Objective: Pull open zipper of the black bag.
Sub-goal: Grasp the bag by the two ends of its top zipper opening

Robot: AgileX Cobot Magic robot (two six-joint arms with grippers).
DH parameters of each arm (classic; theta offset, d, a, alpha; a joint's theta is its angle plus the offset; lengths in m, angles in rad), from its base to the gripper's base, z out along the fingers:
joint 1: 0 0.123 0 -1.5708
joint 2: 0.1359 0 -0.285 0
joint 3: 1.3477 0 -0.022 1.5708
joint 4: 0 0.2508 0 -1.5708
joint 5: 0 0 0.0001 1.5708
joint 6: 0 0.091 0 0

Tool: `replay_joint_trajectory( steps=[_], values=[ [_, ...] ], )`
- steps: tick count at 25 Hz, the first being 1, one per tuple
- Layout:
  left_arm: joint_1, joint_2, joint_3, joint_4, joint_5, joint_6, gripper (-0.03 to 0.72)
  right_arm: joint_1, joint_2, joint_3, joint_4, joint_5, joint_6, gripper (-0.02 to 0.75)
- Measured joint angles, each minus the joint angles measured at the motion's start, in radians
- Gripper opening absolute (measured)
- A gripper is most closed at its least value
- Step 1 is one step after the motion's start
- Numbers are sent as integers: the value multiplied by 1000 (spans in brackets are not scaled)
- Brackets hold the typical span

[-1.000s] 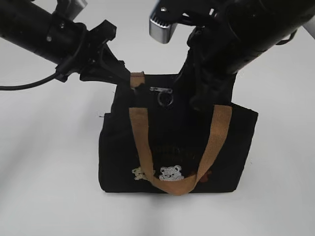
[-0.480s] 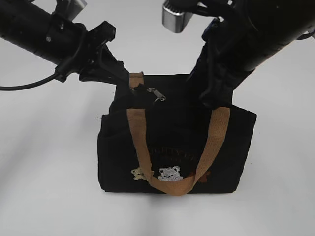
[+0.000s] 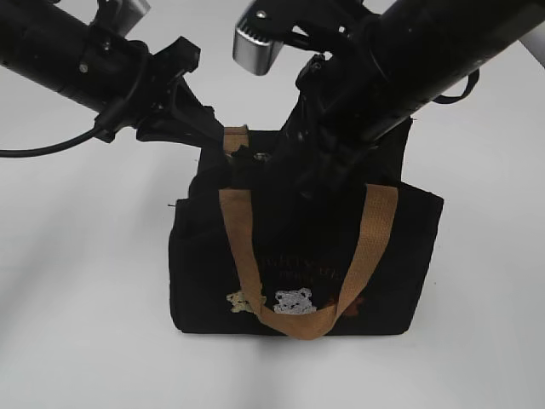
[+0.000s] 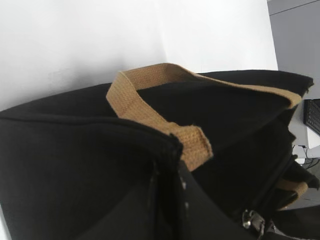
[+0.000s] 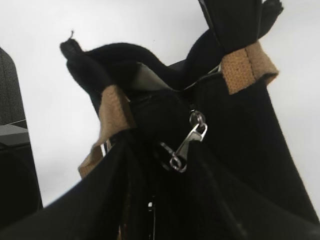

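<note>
1. One black bag (image 3: 306,256) stands upright on the white tabletop (image 3: 77,281), about mid-tabletop and towards the near edge in the exterior view. Small fabric tote, tan webbing handles (image 3: 243,247), faint tan lettering on the front, cream and white bear patches (image 3: 294,301) low on the front panel.
2. Bag's long axis runs left-right, parallel to the near tabletop edge. Patch side faces the camera, mouth faces up.
3. Front handle hangs down the front panel in a U, bottom of the loop near the bag's base. Rear handle shows in the left wrist view as an arched tan strap (image 4: 150,107) over the top edge.
4. Zipper (image 5: 197,131) runs along the top edge, same axis as the bag. Pull carries a small silver clasp with a ring (image 5: 182,150); in the right wrist view the clasp hangs free at a slant over the dark fabric, ring end lowest.
5. Exterior view: part of the pull shows just left of the right gripper.
6. Left gripper (image 3: 223,141) sits at the bag's top left corner, by the handle root. Fingers clenched, seemingly pinching the bag fabric there; the contact itself is dark and hard to read.
7. Right gripper (image 3: 294,175) reaches down across the middle onto the bag's top edge. Cannot tell from the pictures whether its fingers are released or clenched; black on black. Clasp shows no finger on it in the right wrist view.
8. Top right corner of the bag stands a bit higher than the front panel edge.
</note>
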Motion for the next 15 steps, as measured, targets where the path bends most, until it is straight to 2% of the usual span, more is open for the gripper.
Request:
replay_joint_trajectory(
  steps=[6, 12, 15],
  values=[
    [1, 0, 0, 0, 4, 0, 20, 0, 25, 0, -47, -79, -2, 290],
    [1, 0, 0, 3, 4, 0, 20, 1, 50, 0, -69, -70, -2, 283],
    [1, 0, 0, 4, 5, 0, 20, 1, 51, 0, -75, -71, -2, 212]
  ],
)
